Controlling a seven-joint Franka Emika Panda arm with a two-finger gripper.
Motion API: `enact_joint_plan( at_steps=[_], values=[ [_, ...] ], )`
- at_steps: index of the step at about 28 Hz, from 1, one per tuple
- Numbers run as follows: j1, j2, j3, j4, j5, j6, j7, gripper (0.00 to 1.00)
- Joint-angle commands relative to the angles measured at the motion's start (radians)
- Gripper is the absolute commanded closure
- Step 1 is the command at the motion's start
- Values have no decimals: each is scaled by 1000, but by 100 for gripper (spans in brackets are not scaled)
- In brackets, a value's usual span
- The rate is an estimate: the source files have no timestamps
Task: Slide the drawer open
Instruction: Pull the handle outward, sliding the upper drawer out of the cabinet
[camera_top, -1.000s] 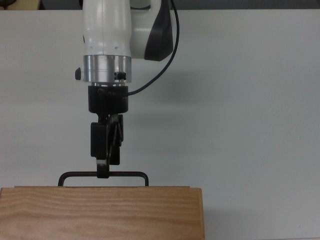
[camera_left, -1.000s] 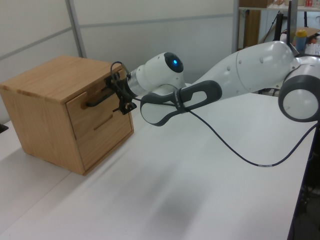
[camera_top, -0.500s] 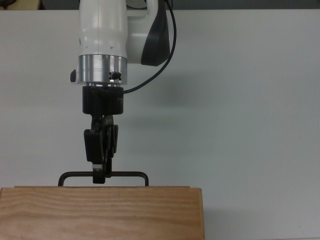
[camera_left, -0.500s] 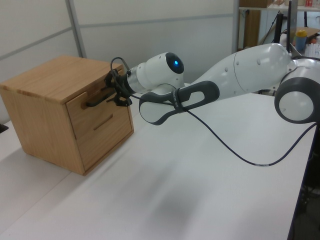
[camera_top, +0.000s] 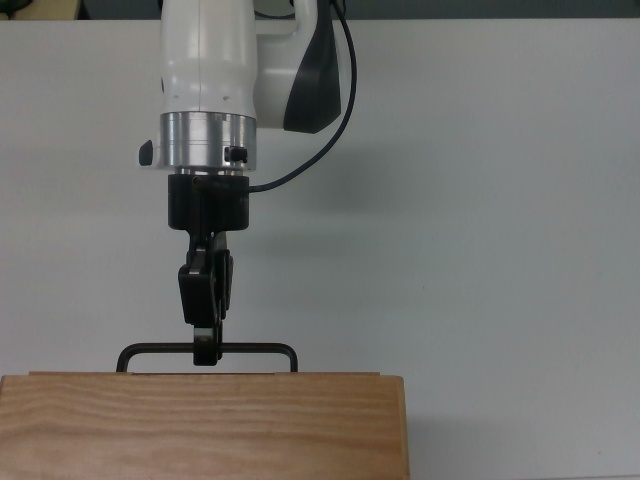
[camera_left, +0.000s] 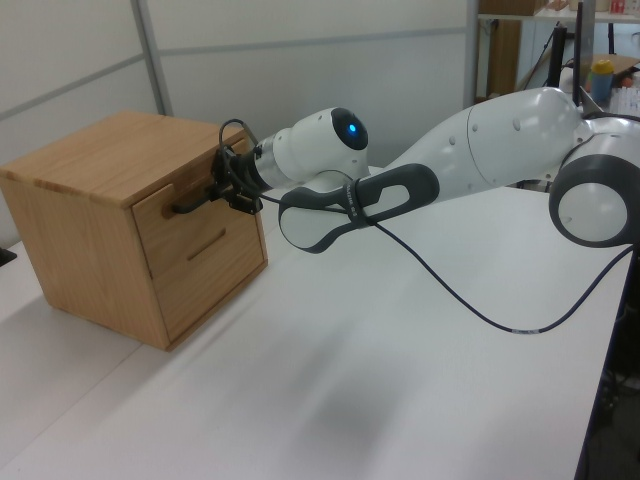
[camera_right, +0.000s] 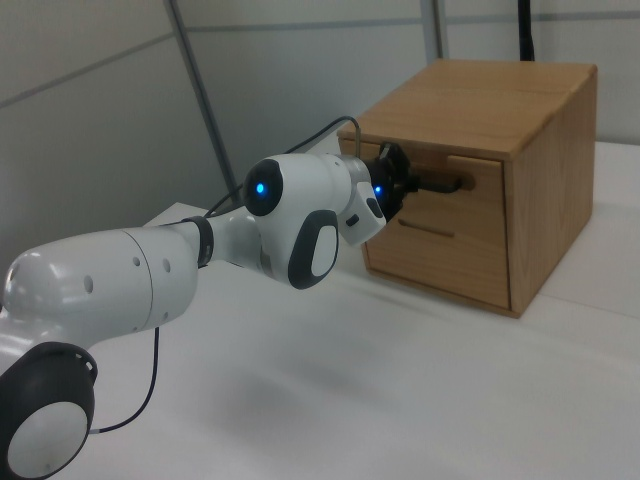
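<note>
The wooden cabinet (camera_left: 110, 215) sits on the white table (camera_top: 500, 250), and the drawer (camera_left: 185, 215) is the top one in its front. The drawer looks shut, or very nearly so, with its front flat against the box. Its thin black handle (camera_top: 250, 348) sticks out from the front so that something can hook or grab it. The gripper (camera_top: 207, 350) reaches straight at the drawer front, with its tips right at the bar, at about the middle. It is probably lined up this way so the arm (camera_left: 500, 140) can pull straight back and the drawer slides out without jamming. The tips look pressed close together at the bar, pinching it, though they are dark like the bar and hard to pick apart. From the top, the cabinet lid hides the drawer front. In the left view and the right view the gripper covers part of the handle. A black cable (camera_left: 470, 300) hangs from the arm down to the table.
</note>
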Motion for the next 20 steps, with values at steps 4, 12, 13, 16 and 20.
enact_joint_plan(
  at_steps=[4,12,13,16,20],
  values=[
    [9,-82,13,-89,-3,14,-43,100],
    [9,-154,15,-178,0,13,-39,100],
    [9,-161,15,-189,2,13,-37,100],
    [9,-191,16,-234,2,11,-37,100],
    [9,-225,16,-278,3,11,-34,100]
  ],
)
